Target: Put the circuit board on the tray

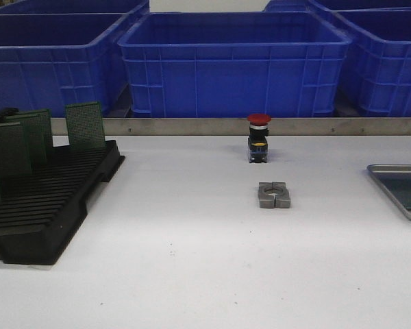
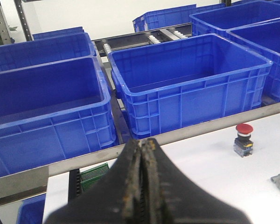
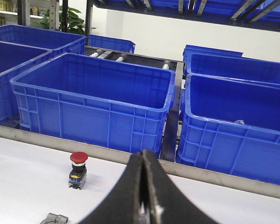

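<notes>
Circuit boards [image 1: 85, 125] stand upright in the rack [image 1: 48, 205] at frame left; tray [image 1: 404, 188] far right — right gripper nearer; both it and the left gripper are pressed together, empty.

Nothing readable anywhere here: no lettering, numbers or brand marks show on the blue bins [image 1: 233, 65], the red-capped push button [image 1: 258, 138], the green circuit boards [image 1: 85, 125] or the black rack [image 1: 48, 205].
</notes>
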Available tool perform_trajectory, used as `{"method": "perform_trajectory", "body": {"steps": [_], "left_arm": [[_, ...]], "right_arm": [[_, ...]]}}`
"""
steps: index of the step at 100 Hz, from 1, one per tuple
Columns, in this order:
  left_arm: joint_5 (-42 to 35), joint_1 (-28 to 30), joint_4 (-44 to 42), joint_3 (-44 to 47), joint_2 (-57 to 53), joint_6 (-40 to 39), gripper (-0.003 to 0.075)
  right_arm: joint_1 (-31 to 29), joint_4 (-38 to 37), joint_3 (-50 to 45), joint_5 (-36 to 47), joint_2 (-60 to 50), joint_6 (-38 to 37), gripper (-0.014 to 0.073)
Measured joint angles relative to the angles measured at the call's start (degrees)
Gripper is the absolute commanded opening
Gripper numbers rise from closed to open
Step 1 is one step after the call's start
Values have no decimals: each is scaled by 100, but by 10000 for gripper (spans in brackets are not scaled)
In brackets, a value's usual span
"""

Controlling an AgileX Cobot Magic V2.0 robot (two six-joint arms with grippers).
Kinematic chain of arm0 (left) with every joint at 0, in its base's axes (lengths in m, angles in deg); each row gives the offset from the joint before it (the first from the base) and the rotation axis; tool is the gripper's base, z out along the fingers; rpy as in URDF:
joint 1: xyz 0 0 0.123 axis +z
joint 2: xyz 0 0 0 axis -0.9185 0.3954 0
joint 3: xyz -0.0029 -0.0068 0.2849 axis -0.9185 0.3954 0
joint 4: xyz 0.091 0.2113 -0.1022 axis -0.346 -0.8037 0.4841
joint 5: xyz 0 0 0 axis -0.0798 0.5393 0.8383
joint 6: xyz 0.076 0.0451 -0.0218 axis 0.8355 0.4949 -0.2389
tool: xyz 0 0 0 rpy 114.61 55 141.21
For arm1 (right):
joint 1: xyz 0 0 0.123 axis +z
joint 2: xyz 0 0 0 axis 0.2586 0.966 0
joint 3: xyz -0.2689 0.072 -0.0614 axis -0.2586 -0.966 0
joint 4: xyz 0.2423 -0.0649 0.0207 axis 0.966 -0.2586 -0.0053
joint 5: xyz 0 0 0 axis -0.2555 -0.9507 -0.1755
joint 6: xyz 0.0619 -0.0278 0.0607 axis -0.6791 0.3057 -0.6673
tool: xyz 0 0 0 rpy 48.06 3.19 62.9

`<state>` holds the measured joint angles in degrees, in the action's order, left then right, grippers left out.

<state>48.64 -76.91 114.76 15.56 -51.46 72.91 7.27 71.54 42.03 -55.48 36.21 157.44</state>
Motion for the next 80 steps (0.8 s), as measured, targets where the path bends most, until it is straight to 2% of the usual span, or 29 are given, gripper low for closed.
{"method": "perform_trajectory", "body": {"steps": [5, 12, 29, 36, 53, 70, 80], "left_arm": [[0, 0, -243, 0, 0, -209, -18], [0, 0, -924, 0, 0, -912, -18], [22, 0, -3511, 27, -24, -3828, -18], [22, 0, -4241, 88, -91, -4570, -18], [-288, 0, -4937, 517, -443, -5027, -18], [-1094, 13, -5136, 1388, -1031, -5089, -18], [-1313, 79, -5131, 1883, -1380, -5087, -18]], "right_arm": [[0, 0, 0, 0, 0, 0, -69], [0, 0, 0, 0, 0, 0, -69], [0, 0, 0, 0, 0, 0, -69], [0, 0, 0, 0, 0, 0, -69], [0, 0, 0, 0, 0, 0, -69], [0, 0, 0, 0, 0, 0, -69], [0, 0, 0, 0, 0, 0, -69]]}}
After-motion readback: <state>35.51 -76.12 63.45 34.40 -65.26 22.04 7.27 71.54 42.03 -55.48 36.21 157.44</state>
